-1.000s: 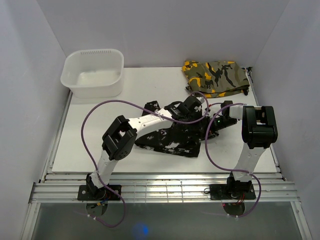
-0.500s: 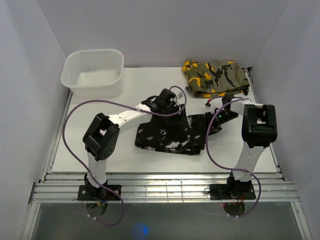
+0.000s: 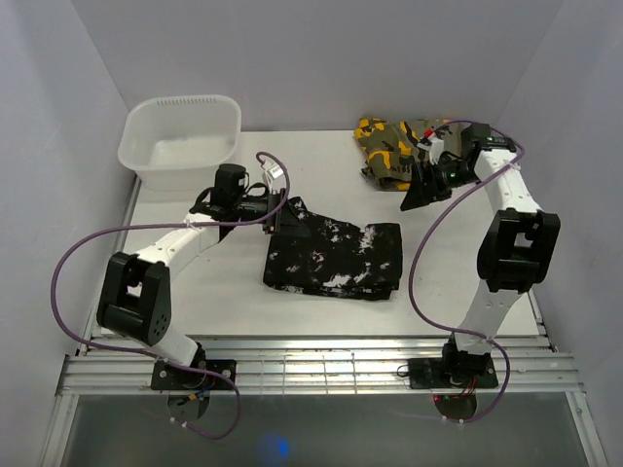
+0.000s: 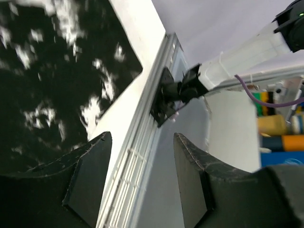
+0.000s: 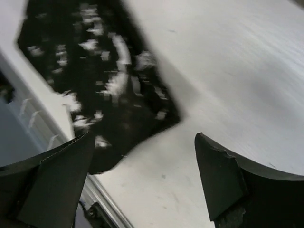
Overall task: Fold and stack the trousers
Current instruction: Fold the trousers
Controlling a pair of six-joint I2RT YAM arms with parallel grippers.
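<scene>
Folded trousers point(image 3: 333, 258) lie flat; left gripper point(image 3: 277, 209) at their left edge, right gripper point(image 3: 417, 195) beyond their far-right corner, both gaping empty; wrist views blurred.

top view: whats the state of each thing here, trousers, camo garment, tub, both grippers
trousers, folded into a flat rectangle, held by nothing
camouflage garment, folded, lying at the far right
white tub, upright, looks empty
left gripper, open, holding nothing
right gripper, open, holding nothing
</scene>
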